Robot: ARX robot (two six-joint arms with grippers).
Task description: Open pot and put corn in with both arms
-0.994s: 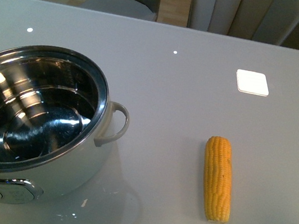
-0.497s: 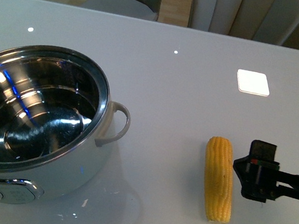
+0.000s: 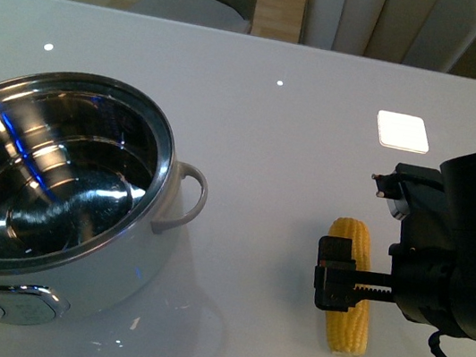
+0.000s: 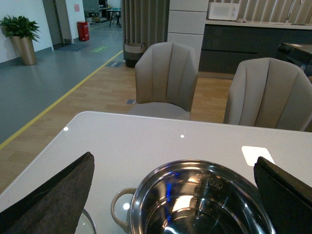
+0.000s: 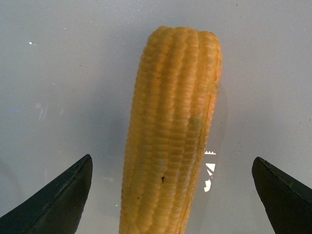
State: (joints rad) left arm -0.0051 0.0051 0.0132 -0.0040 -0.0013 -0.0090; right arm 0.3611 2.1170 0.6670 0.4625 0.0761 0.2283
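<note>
The left arm's black gripper (image 4: 173,161) hangs with its two dark fingers spread wide and nothing between them. It looks down on the large round pot (image 3: 112,290), white outside and shiny steel within, and this arm does not show in the front view. The pot stands at the left of the pale grey table (image 3: 271,139), lid off and bowl empty, with its cream loop handle (image 3: 192,197) pointing toward the middle of the table. Well to the right, clear of that handle, the yellow-orange corn cob (image 3: 347,327) lies flat on the table, pointing lengthwise away from the robot. Above it sits the right arm's blocky black gripper (image 5: 171,160) with its jaws parted. Its wrist view shows a finger on either side of the cob and bare table between each finger and the kernels, so it straddles the corn without touching it. I'd say the step in hand is the pickup. To do it well, the gripper should drop straight down with the cob centred and close across its width near mid-length, so neither end sags. A round, ribbed cob may roll or squirt out of a lopsided pinch, so the squeeze should be firm and even. The cob then needs lifting high enough to clear the steel rim before it travels left, and the left gripper should stay out of that path.
</note>
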